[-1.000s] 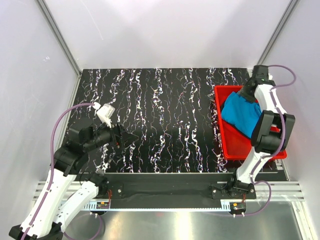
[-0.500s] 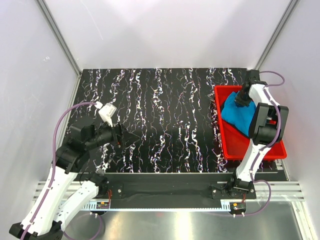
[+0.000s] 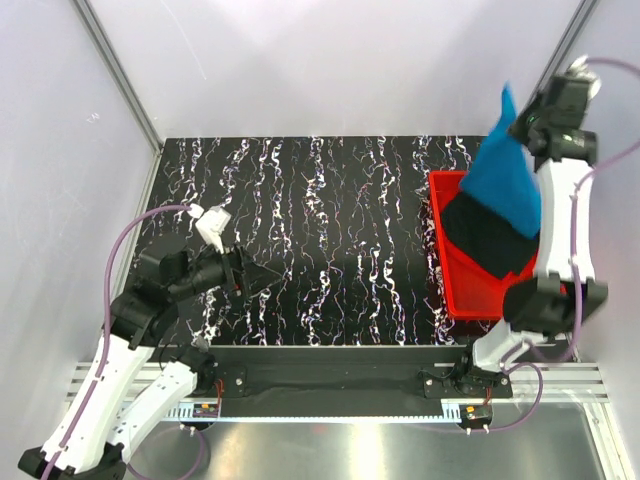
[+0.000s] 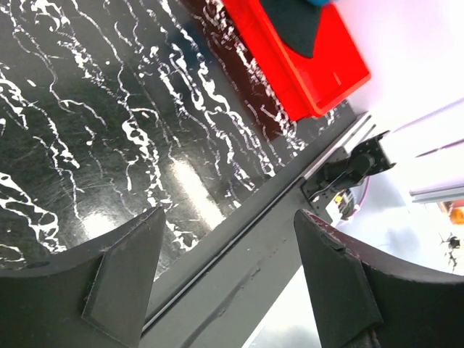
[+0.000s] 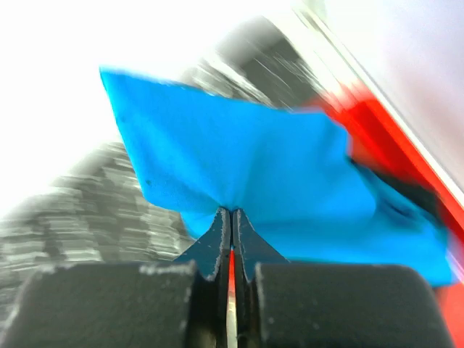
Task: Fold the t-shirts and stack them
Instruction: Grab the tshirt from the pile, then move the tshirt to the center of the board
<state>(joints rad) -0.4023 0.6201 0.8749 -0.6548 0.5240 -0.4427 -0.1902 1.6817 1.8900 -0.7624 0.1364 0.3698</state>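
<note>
We find the sky-blue t-shirt [image 3: 507, 180] off the worktop [image 3: 330, 210]. It hangs in a bunched drape above the far end of the red tray [image 3: 455, 295]. The black t-shirt [image 3: 485, 240] sits directly below it and touches the blue cloth. Its lower part lies inside the tray; we cannot tell whether its upper part is raised with the blue one.

The right hand [image 3: 522, 118] carries the blue shirt. Its wrist view is blurred, but it shows the jaws pressed together on a pinched fold of blue cloth.

The tray rests at the right side of the black, white-veined worktop. The left hand [image 3: 262, 275] is well apart from both shirts, raised over the near left part of the worktop. Its jaws stand wide, with only the worktop seen between them.
</note>
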